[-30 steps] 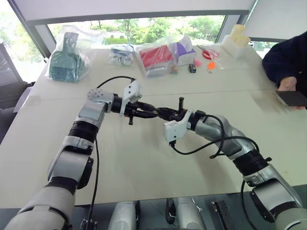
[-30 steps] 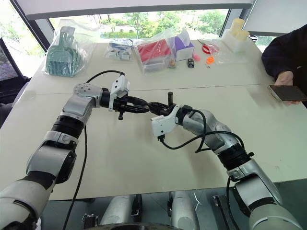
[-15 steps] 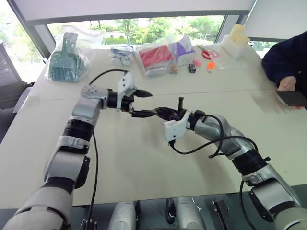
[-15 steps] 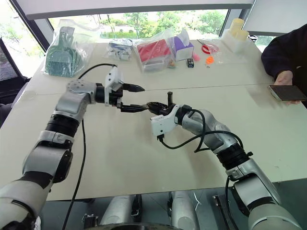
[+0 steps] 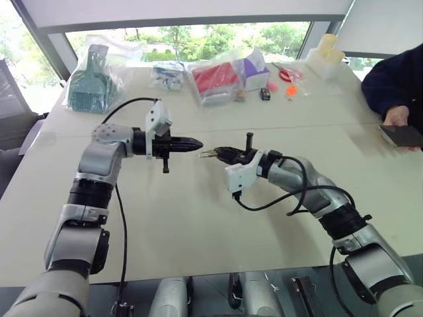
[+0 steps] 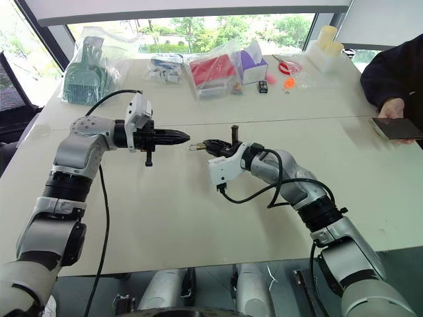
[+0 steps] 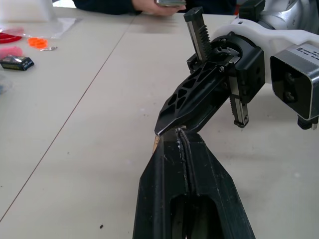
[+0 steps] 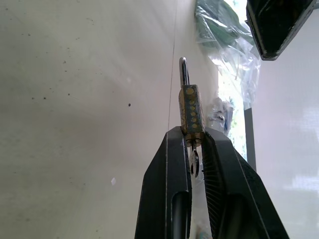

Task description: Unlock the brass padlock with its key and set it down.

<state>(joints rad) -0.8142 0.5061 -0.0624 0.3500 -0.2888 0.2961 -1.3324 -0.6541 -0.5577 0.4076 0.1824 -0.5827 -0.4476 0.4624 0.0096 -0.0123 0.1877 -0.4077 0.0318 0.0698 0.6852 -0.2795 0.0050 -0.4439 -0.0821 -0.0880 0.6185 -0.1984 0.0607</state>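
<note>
Above the pale table [image 5: 198, 218], we see the right gripper [image 8: 193, 137] clamped on the brass padlock [image 8: 191, 112], whose shackle points away from the fingers. The key [image 8: 194, 160] sits in its base, between them. The left gripper [image 5: 197, 142], jaws pressed together and empty, hangs just beside it.

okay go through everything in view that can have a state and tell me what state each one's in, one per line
Padlock: clamped in right gripper, held above the table, shackle pointing away from the fingers.
Key: in the padlock's base, between the right fingers.
Right gripper: shut on padlock.
Left gripper: shut, empty, facing the right gripper.
</note>
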